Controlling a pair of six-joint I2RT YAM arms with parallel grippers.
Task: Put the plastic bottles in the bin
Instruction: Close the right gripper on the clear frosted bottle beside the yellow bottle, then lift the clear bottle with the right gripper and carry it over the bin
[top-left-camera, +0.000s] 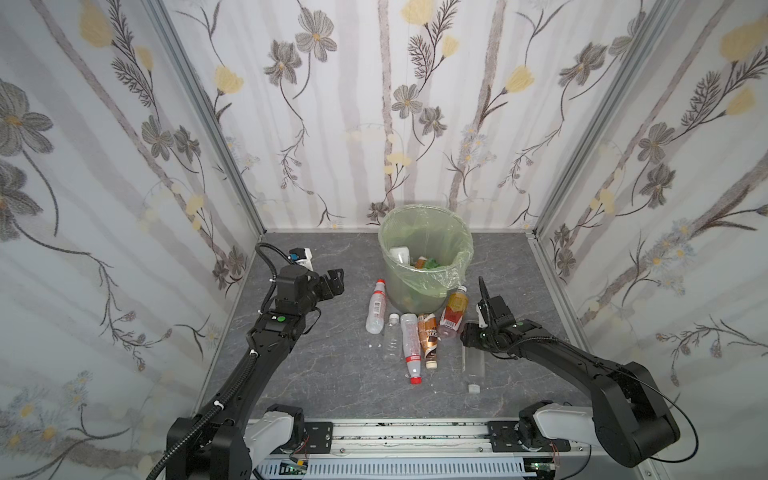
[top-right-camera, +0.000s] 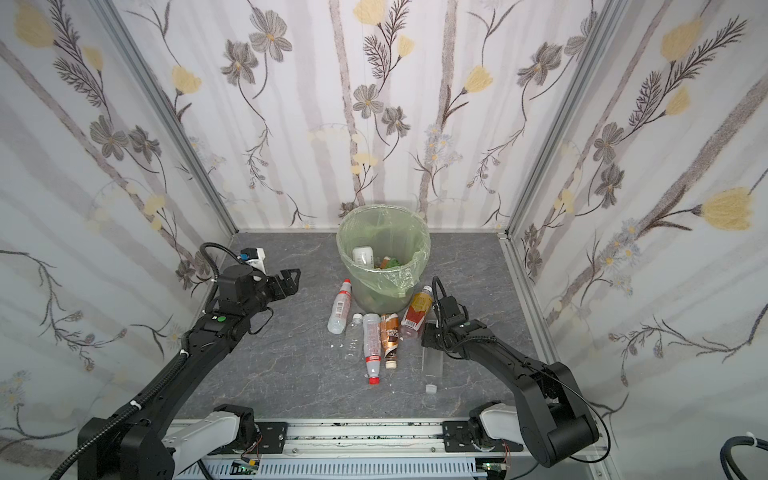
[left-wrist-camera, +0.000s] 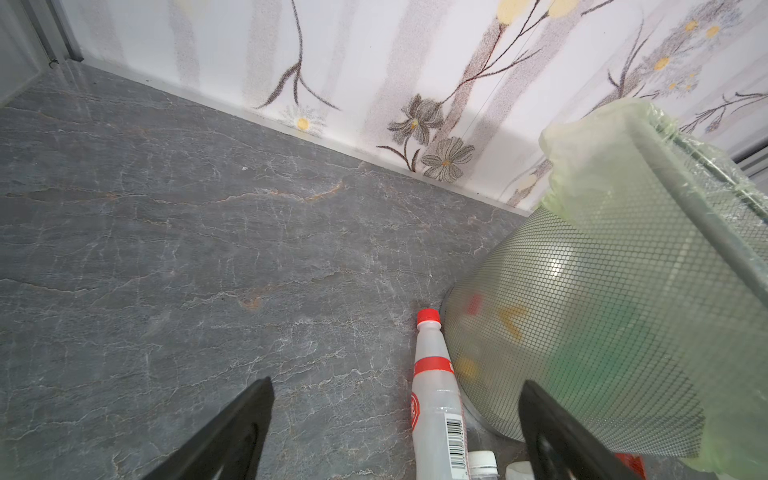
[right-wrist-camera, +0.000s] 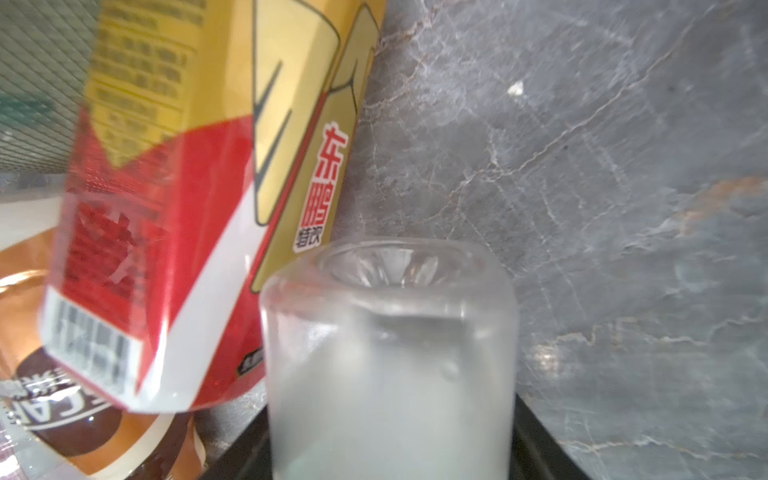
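The bin (top-left-camera: 397, 286) (top-right-camera: 357, 286) stands at the back middle with a green bag liner, and it holds several bottles. More plastic bottles lie on the floor in front of it: a red-capped white one (top-left-camera: 376, 307) (left-wrist-camera: 436, 399), a small clear one (top-left-camera: 392, 338), a red-labelled one (top-left-camera: 410, 347), a brown coffee one (top-left-camera: 429, 338) and a red and yellow energy drink one (top-left-camera: 454, 311) (right-wrist-camera: 187, 187). My right gripper (top-left-camera: 469, 336) (right-wrist-camera: 388, 407) is shut on the base end of a clear bottle (top-left-camera: 473, 363) (right-wrist-camera: 390, 353), which lies on the floor. My left gripper (top-left-camera: 334, 282) (left-wrist-camera: 395, 382) hangs open and empty, left of the bin (left-wrist-camera: 602, 311).
A white and blue camera (top-left-camera: 301, 255) sits on my left arm's wrist. Flowered walls close in the left, back and right sides. The arm bases sit on a metal rail (top-left-camera: 407, 436) along the front. Small white scraps (top-left-camera: 376, 345) lie near the bottles.
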